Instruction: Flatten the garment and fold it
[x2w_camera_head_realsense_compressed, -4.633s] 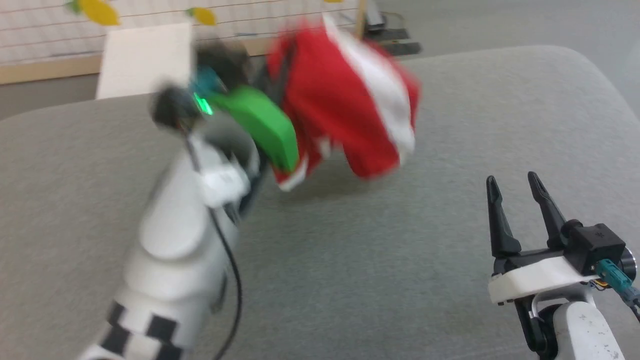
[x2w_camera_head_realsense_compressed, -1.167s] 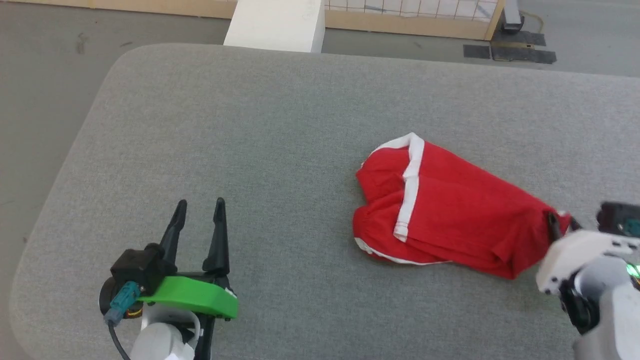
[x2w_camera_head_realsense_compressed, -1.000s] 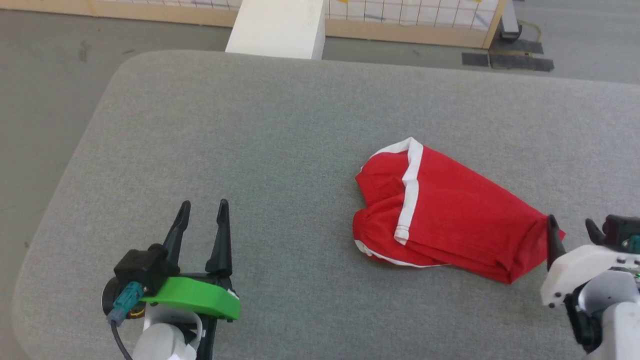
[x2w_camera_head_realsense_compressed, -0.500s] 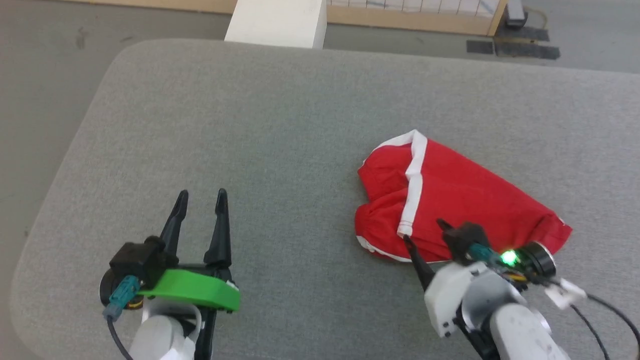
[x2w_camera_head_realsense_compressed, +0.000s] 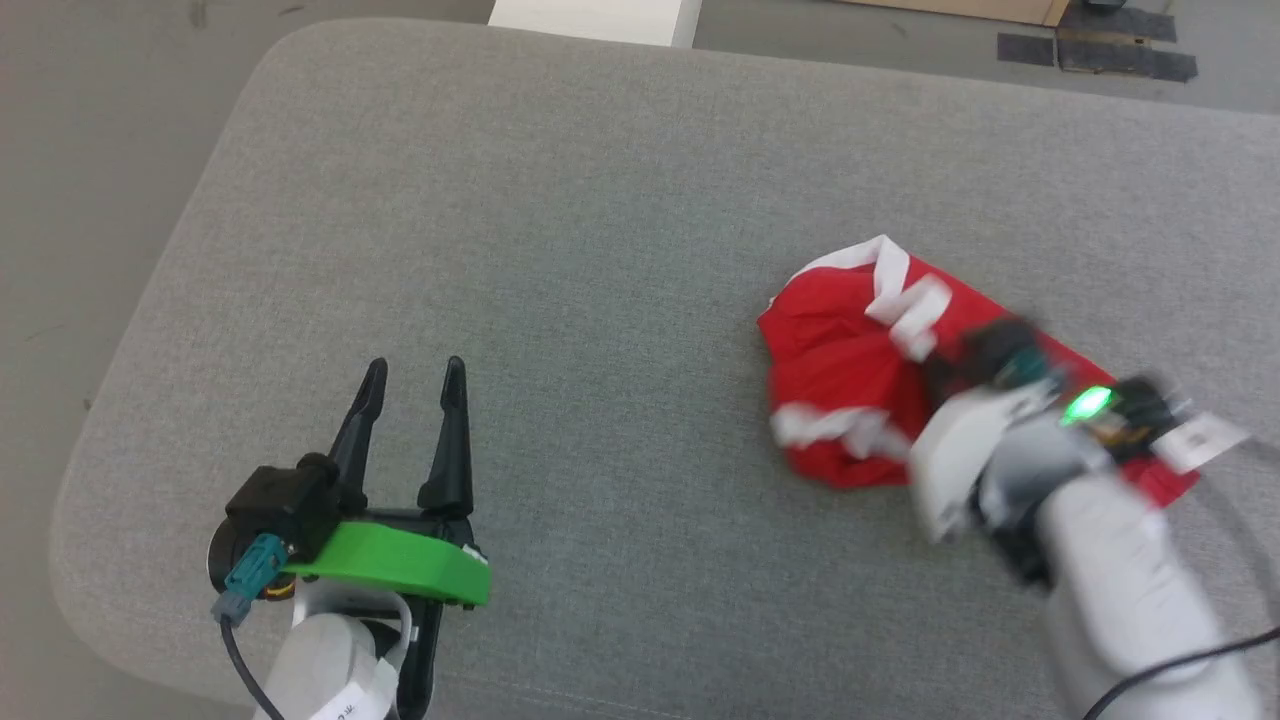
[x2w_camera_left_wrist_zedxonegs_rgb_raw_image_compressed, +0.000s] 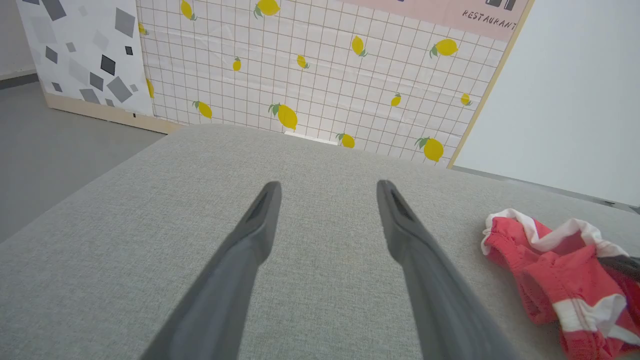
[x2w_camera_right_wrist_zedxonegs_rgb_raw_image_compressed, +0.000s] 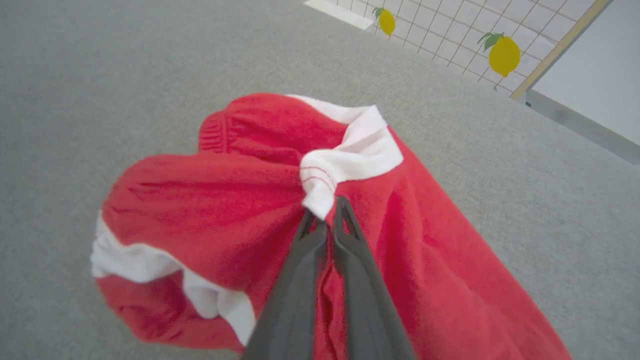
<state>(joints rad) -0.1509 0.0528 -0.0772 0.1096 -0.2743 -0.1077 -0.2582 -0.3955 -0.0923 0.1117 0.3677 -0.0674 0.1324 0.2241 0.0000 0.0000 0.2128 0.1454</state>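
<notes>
Right wrist view: my right gripper clamps the garment, 12 o'clock.
Change: garment newly bunched, flattening set back.
My left gripper: fingers apart, idle, 8 o'clock.

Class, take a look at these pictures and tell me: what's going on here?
The robot's right gripper is shut on the red shorts, pinching the fabric by a white stripe. The shorts lie bunched, not yet flat, on the grey padded table. The left gripper is open, apart from them, over bare table.

Left gripper sits with fingers spread; right gripper has fingers pinched together.
</notes>
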